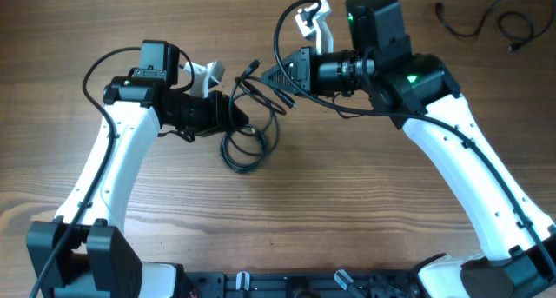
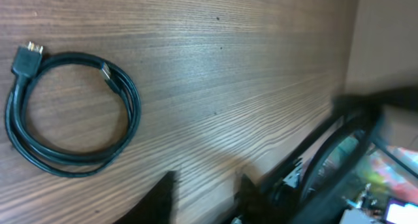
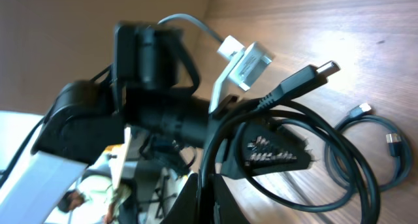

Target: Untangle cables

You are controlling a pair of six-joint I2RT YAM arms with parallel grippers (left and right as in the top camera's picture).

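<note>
Black, thin cables (image 1: 248, 135) lie mid-worktop (image 1: 347, 211), between the two arms: one coil flat at 6 o'clock of the bundle, looser loops raised toward 1 o'clock. Right end effector (image 3: 196, 199) is clenched on a raised strand; a plug (image 3: 320, 74) juts free above it. Left end effector (image 2: 204, 201) stands parted, nothing seen between its fingers. Another cord (image 1: 486, 22) lies well apart at the worktop's 1 o'clock corner. Judgement: light, limp, smooth-jacketed; likely to slide and re-loop. Take hold near a plug end, not mid-coil.

Overhead top-down; wrist cams close, oblique; table (image 1: 347, 202) shared.
</note>
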